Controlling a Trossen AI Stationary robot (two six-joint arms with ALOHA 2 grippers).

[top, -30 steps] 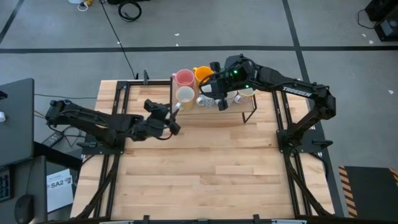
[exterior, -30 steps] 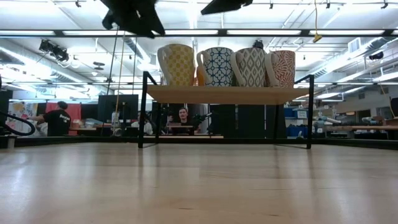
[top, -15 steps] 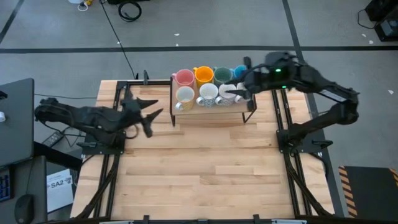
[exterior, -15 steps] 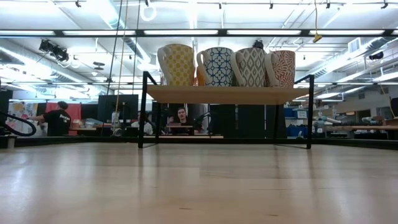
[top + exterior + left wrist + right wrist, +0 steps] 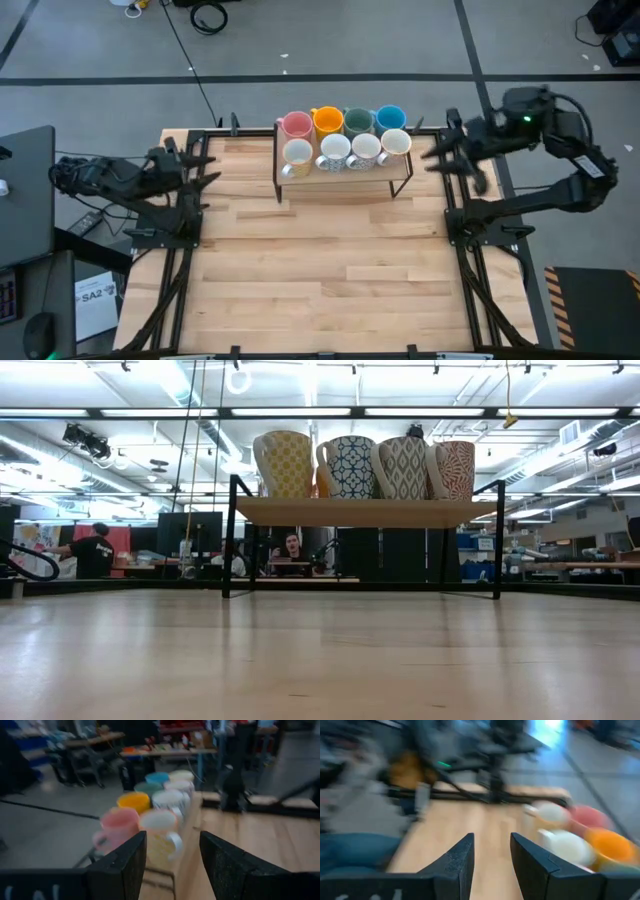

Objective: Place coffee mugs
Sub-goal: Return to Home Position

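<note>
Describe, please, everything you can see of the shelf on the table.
The shelf is a light wooden board on a thin black metal frame with slim legs. It stands upright at the far middle of the table. The board is raised above the tabletop, with open space under it. Eight mugs stand on it in two rows of four. Nothing else touches it.

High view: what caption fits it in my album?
Eight coffee mugs stand in two rows on the shelf; left gripper and right gripper wait open at either side.

Matte black jointed arms [image 5: 110,180], small green light [image 5: 527,119] on the right arm [image 5: 540,200], left hand [image 5: 172,840] with broad dark fingers [image 5: 122,865]
</note>
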